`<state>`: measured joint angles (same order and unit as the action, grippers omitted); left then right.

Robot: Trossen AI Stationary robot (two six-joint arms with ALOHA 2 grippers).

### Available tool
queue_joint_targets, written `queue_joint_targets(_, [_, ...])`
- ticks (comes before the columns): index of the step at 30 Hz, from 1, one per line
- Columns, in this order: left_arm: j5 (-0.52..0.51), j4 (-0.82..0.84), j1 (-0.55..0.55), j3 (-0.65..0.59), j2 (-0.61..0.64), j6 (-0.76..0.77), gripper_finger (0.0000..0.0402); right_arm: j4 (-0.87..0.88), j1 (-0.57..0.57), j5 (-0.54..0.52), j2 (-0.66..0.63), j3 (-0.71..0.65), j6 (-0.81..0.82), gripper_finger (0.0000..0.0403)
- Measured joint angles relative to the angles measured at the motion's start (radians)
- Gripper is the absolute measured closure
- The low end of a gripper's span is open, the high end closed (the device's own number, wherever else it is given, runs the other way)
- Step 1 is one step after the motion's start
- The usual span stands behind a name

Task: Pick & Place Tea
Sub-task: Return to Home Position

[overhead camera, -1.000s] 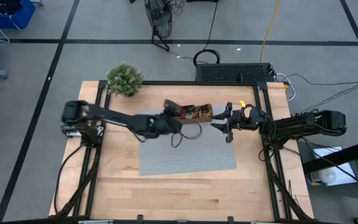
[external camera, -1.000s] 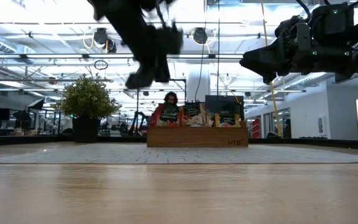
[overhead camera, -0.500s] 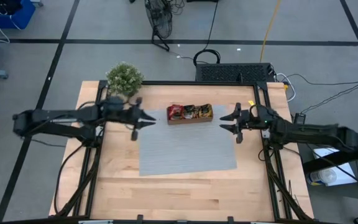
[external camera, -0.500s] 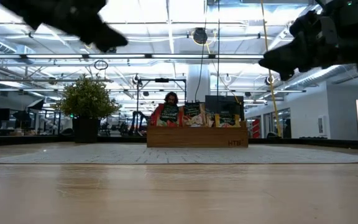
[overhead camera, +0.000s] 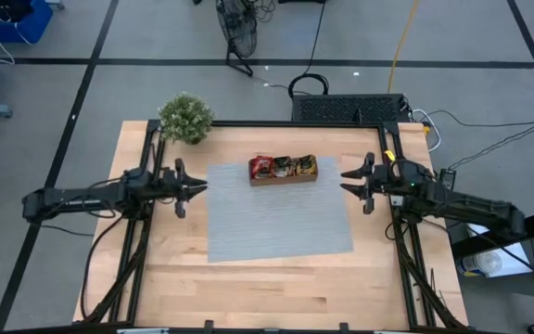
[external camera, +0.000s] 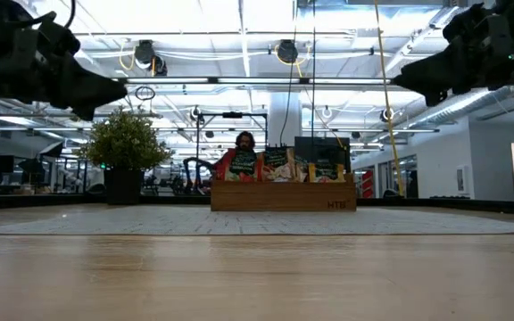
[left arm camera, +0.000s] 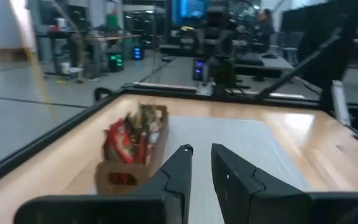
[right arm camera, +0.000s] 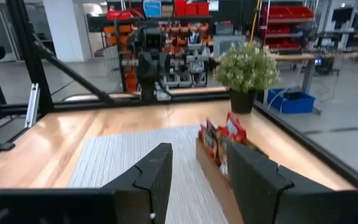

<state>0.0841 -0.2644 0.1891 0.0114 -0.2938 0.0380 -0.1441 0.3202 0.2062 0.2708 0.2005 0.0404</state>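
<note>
The tea packets [overhead camera: 282, 166], red, green and orange-yellow, stand on edge in a brown wooden tray [overhead camera: 284, 177] at the far edge of a grey mat [overhead camera: 279, 218]. The left wrist view shows the tea [left arm camera: 129, 134] and the right wrist view shows it too [right arm camera: 221, 138]. My left gripper [overhead camera: 200, 186] hovers level over the mat's left edge, its fingers [left arm camera: 180, 163] a narrow gap apart with nothing between. My right gripper [overhead camera: 345, 182] hovers level at the mat's right edge, open and empty [right arm camera: 201, 158]. Both point at the tray from a distance.
A potted plant [overhead camera: 186, 118] stands at the table's far left corner. Black frame rails [overhead camera: 146, 232] run along the table's left and right sides. Bare wood [overhead camera: 276, 288] lies between the mat and the near edge.
My left gripper has drawn back from the tray's left end toward the table's left edge, rolling its wrist and coming level. My right gripper has drawn back from the tray's right end toward the table's right edge. The tray and tea have stayed put.
</note>
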Motion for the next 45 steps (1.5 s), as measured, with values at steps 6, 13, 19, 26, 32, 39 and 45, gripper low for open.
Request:
queue_joint_targets(6, [-0.096, 0.053, -0.057, -0.001, 0.118, -0.021, 0.0334, 0.087, 0.000, 0.000, -0.066, -0.033, 0.010, 0.0261])
queue_joint_targets(13, [-0.120, -0.006, -0.091, 0.000, 0.138, -0.066, 0.0334, -0.042, 0.000, 0.003, -0.180, -0.161, -0.036, 0.0261])
queue_joint_targets(19, [-0.122, 0.001, -0.091, 0.000, 0.138, -0.076, 0.0334, -0.047, 0.001, -0.056, -0.270, -0.176, -0.080, 0.0261])
queue_joint_targets(26, [-0.120, 0.000, -0.091, 0.000, 0.137, -0.085, 0.0334, -0.070, 0.001, -0.076, -0.256, -0.178, -0.071, 0.0261])
queue_joint_targets(32, [-0.120, 0.001, -0.090, 0.000, 0.137, -0.085, 0.0334, -0.069, 0.001, -0.076, -0.256, -0.179, -0.071, 0.0261])
queue_joint_targets(39, [-0.120, -0.001, -0.090, 0.000, 0.137, -0.085, 0.0334, -0.069, 0.001, -0.076, -0.256, -0.180, -0.071, 0.0261])
queue_joint_targets(45, [-0.120, -0.001, -0.090, 0.000, 0.137, -0.085, 0.0334, -0.068, 0.001, -0.075, -0.256, -0.180, -0.071, 0.0261])
